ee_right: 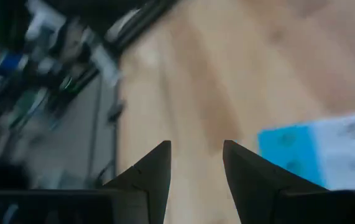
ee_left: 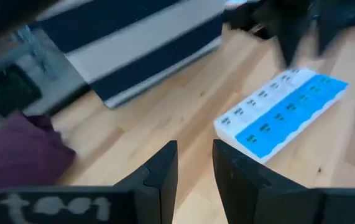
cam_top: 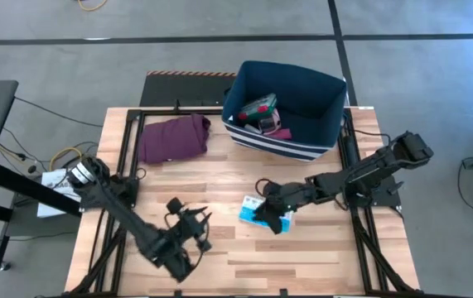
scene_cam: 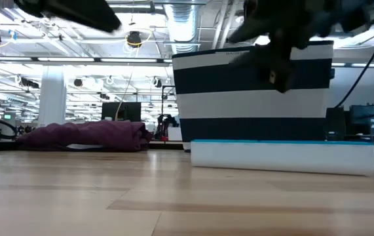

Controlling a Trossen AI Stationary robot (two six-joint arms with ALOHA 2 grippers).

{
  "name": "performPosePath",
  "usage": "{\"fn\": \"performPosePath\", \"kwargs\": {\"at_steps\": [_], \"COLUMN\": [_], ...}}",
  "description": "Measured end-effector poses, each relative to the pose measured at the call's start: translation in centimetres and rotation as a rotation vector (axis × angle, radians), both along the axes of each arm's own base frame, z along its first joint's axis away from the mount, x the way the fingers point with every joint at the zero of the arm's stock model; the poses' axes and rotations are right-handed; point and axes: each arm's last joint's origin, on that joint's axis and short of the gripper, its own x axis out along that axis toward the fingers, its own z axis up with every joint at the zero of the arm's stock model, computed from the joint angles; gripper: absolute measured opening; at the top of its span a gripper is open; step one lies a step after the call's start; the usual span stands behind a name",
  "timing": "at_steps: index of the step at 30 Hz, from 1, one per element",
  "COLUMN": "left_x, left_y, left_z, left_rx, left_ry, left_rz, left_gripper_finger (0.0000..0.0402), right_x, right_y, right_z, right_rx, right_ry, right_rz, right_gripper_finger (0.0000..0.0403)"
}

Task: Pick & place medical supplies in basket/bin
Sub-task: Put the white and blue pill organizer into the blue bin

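Observation:
The blue-white pill organizer (cam_top: 255,212) lies flat on the wooden table, in front of the navy-blue bin with white stripes (cam_top: 319,95). It also shows in the low view (scene_cam: 281,157) and in both wrist views (ee_left: 283,112) (ee_right: 326,149). My right gripper (cam_top: 274,209) hangs open just above the organizer's near end, clear of it in the low view (scene_cam: 280,72); the organizer lies off to one side of its fingers (ee_right: 196,165). My left gripper (cam_top: 191,225) is open over bare table, left of the organizer (ee_left: 194,165). A teal box (cam_top: 259,108) and a pink item (cam_top: 277,131) lie inside the bin.
A maroon cloth (cam_top: 174,136) lies bunched at the far left of the table, left of the bin (scene_cam: 85,136). Bare wood stretches between the two grippers and along the near edge. Black frame rails (cam_top: 120,157) run down both table sides.

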Motion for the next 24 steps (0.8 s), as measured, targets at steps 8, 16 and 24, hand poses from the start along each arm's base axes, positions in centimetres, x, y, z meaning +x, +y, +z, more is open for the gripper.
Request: {"fn": "performPosePath", "kwargs": {"at_steps": [8,16,24], "left_x": [4.3,6.6,7.3], "left_y": [1.1,1.6,2.5], "left_z": [-1.4,-4.1,-4.3], "left_rx": [-0.036,-0.062,-0.046], "left_ry": [0.048,0.102,0.092], "left_rz": [-0.027,-0.038,-0.004], "left_gripper_finger": [0.0091,0.0091,0.0091], "right_x": [-4.2,-6.2,-2.6], "right_y": [2.5,4.4,4.9], "right_z": [-2.9,-4.5,-6.6], "right_rx": [-0.064,-0.249,-0.203], "right_ry": [0.529,0.59,0.43], "right_rz": [0.017,-0.127,-0.12], "right_gripper_finger": [0.0133,0.0117,0.0117]}}
